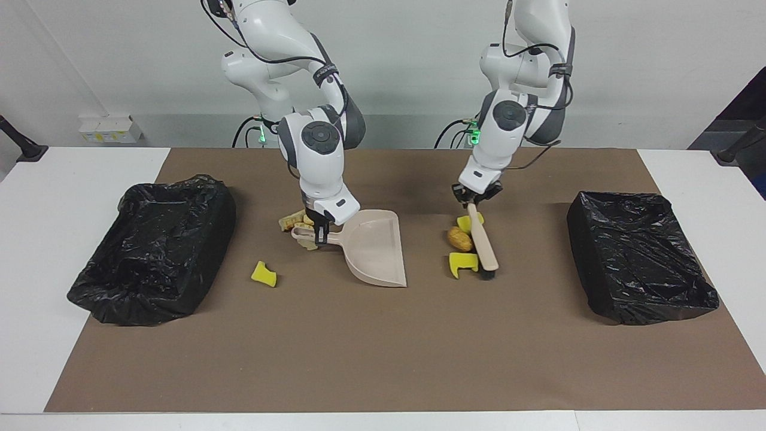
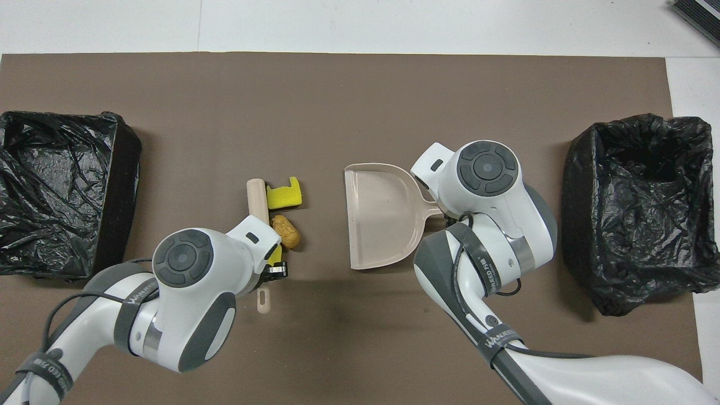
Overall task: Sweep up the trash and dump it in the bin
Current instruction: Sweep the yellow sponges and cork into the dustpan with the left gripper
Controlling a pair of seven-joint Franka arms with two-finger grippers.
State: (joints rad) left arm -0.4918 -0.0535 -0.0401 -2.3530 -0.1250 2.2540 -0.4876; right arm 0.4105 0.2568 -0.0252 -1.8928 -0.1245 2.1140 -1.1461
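My left gripper [image 1: 476,202] is shut on the handle of the beige brush [image 1: 483,244] [image 2: 257,198], whose bristles rest on the mat. Against the brush lie three pieces of trash: a yellow chunk [image 1: 463,222], a tan lump [image 1: 459,239] [image 2: 286,232] and another yellow chunk [image 1: 462,262] [image 2: 284,194]. My right gripper [image 1: 319,231] is shut on the handle of the beige dustpan [image 1: 377,248] [image 2: 384,212], which lies flat with its mouth facing the brush. More trash [image 1: 294,220] is piled by the pan's handle, partly hidden. One yellow scrap [image 1: 264,273] lies alone.
Two bins lined with black bags stand on the brown mat: one bin [image 1: 210,222] [image 2: 585,169] at the right arm's end, the other bin [image 1: 583,239] [image 2: 126,169] at the left arm's end. White table borders the mat.
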